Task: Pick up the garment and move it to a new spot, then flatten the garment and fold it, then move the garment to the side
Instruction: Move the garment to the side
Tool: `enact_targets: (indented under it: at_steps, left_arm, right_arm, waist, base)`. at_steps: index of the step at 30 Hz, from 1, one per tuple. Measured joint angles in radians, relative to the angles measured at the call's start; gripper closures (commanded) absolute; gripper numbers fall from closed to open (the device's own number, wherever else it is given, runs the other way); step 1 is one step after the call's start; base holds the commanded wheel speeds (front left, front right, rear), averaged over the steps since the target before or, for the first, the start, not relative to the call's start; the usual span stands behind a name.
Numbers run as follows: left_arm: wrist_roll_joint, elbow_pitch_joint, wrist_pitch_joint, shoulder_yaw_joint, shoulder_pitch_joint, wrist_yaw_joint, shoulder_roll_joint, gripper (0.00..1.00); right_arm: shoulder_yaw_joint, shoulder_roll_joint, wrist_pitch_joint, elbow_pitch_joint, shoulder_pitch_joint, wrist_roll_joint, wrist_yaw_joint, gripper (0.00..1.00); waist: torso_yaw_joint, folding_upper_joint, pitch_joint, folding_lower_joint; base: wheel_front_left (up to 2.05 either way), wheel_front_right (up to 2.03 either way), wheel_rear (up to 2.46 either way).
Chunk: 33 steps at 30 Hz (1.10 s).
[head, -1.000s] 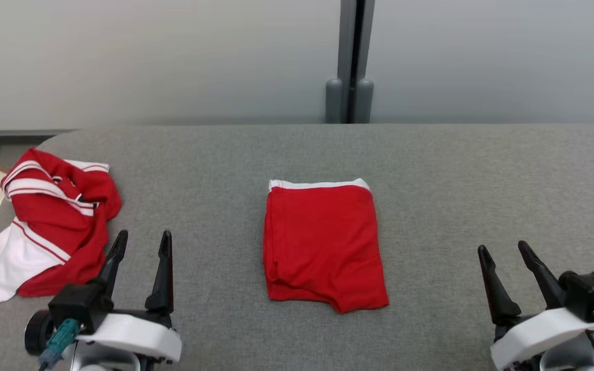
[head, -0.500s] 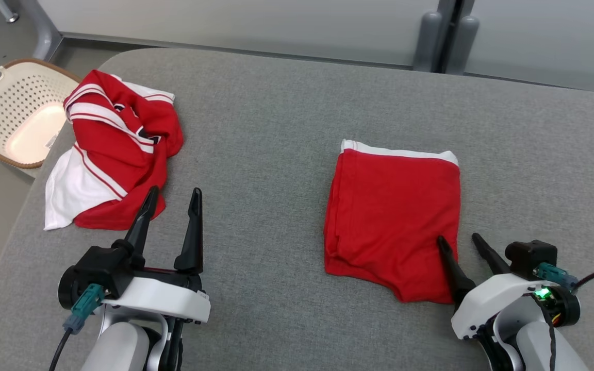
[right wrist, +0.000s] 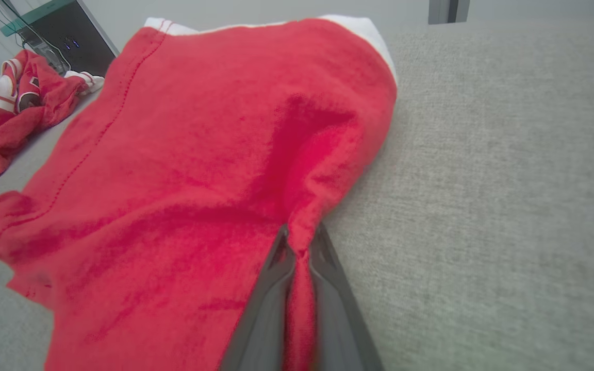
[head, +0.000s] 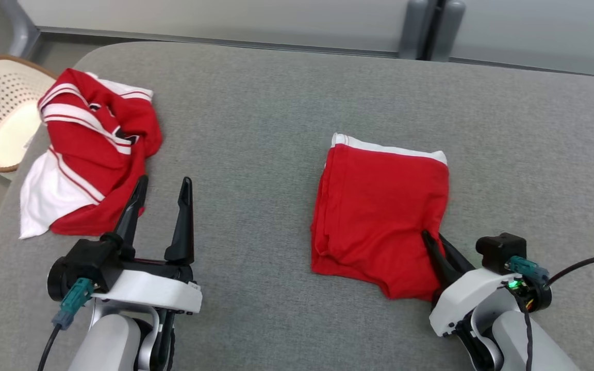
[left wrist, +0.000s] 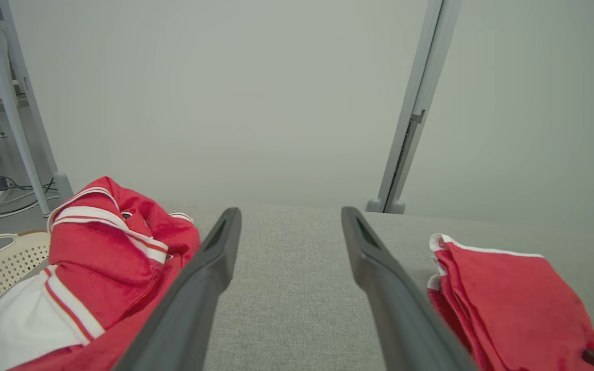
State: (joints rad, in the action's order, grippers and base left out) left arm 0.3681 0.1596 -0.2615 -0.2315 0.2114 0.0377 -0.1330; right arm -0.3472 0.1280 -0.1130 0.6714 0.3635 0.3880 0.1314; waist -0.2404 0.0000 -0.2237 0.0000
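Both right jaws pinch the red garment (head: 379,206) at its near-right edge; left jaws gape.

The red garment (head: 379,206) is folded into a rectangle and laid right of centre on the grey surface (head: 276,103). A white band (head: 387,150) is shown along its far edge; the near right edge is bunched.

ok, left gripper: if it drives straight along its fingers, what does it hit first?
Way looks free for the left gripper: bare grey table ahead, then the far wall. The crumpled striped garment sits beside one finger and might brush; depth unclear.
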Motion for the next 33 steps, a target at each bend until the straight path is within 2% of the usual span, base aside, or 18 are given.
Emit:
enact_targets:
  at_steps: [8,17,23,29,33]
  left_arm:
    - [-0.034,-0.051,0.002,-0.010,0.010,-0.010,-0.035,0.00]
    - [-0.079,-0.129,0.066,-0.072,0.057,-0.038,-0.067,0.00]
    - [-0.100,-0.188,0.118,-0.105,0.090,-0.051,-0.086,0.00]
    - [-0.121,-0.242,0.154,-0.111,0.135,-0.052,-0.106,0.00]
    - [-0.137,-0.281,0.180,-0.124,0.183,-0.059,-0.116,0.00]
  right_arm:
    - [-0.091,0.068,-0.030,-0.026,0.016,0.038,0.001,1.00]
    - [-0.116,0.161,-0.059,-0.027,0.032,0.079,0.001,1.00]
    - [-0.122,0.189,-0.082,-0.018,0.081,0.097,0.000,1.00]
    - [-0.146,0.215,-0.104,0.001,0.188,0.105,0.000,1.00]
    - [-0.148,0.280,-0.114,0.033,0.293,0.104,0.001,1.00]
  waist:
    - [0.153,0.0000,-0.020,0.0000]
    - [0.363,0.0000,-0.056,0.0000]
    - [0.482,0.0000,-0.106,0.0000]
    - [0.554,0.0000,-0.191,0.0000]
    - [0.580,0.0000,-0.260,0.0000]
  base:
    - [0.00,0.00,0.00]
    - [0.00,0.00,0.00]
    - [0.00,0.00,0.00]
    - [0.00,0.00,0.00]
    - [0.00,0.00,0.00]
